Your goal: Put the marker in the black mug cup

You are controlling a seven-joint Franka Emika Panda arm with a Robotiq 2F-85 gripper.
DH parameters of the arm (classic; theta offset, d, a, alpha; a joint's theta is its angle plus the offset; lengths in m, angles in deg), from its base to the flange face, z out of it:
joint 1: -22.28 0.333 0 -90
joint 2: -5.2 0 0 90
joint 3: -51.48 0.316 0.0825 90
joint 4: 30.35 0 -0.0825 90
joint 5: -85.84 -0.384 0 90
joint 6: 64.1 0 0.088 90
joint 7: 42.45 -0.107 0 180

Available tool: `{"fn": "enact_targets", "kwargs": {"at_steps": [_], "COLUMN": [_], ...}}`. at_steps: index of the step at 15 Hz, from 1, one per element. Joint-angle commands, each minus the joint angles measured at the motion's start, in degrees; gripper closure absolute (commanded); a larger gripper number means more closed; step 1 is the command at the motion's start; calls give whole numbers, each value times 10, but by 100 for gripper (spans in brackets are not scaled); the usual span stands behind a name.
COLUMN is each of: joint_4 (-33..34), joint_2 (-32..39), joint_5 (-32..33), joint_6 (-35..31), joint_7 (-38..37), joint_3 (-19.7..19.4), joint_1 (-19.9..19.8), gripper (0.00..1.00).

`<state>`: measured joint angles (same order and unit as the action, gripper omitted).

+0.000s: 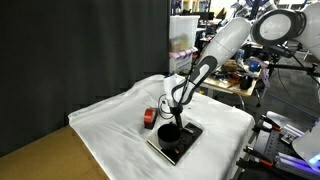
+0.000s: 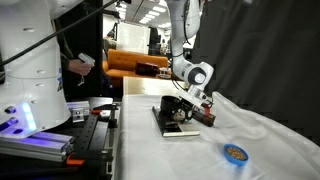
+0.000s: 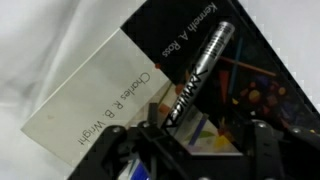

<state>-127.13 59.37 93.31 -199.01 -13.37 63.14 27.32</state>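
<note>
A black and silver marker (image 3: 203, 68) lies slantwise on a dark book (image 3: 262, 60) in the wrist view. My gripper (image 3: 200, 150) hangs straight down over it with its fingers wide apart. The marker's lower end lies between them and neither finger touches it. In both exterior views the gripper (image 1: 179, 125) (image 2: 181, 114) is low over the dark book (image 1: 185, 146) (image 2: 165, 130) on the white cloth. A squat round dark cup stands on the book; it looks like the black mug cup. It is out of the wrist view.
Part of the dark book's cover is white. The white cloth (image 1: 110, 125) covers the table, and a small blue bowl (image 2: 235, 152) lies on it. Black curtains stand behind. Equipment and shelves crowd the table's side (image 2: 40, 135).
</note>
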Motion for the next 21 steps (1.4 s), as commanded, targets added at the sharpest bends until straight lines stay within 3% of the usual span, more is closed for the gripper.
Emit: {"fn": "enact_targets", "kwargs": {"at_steps": [1, 7, 9, 21], "joint_4": [-7, -13, -14, 9], "joint_2": [-2, -4, -5, -13], "joint_5": [9, 9, 8, 34], "joint_6": [4, 4, 3, 12], "joint_7": [-12, -12, -12, -19], "joint_3": [-4, -6, -6, -38], "joint_1": [2, 1, 0, 2], "gripper": [62, 100, 96, 96]}}
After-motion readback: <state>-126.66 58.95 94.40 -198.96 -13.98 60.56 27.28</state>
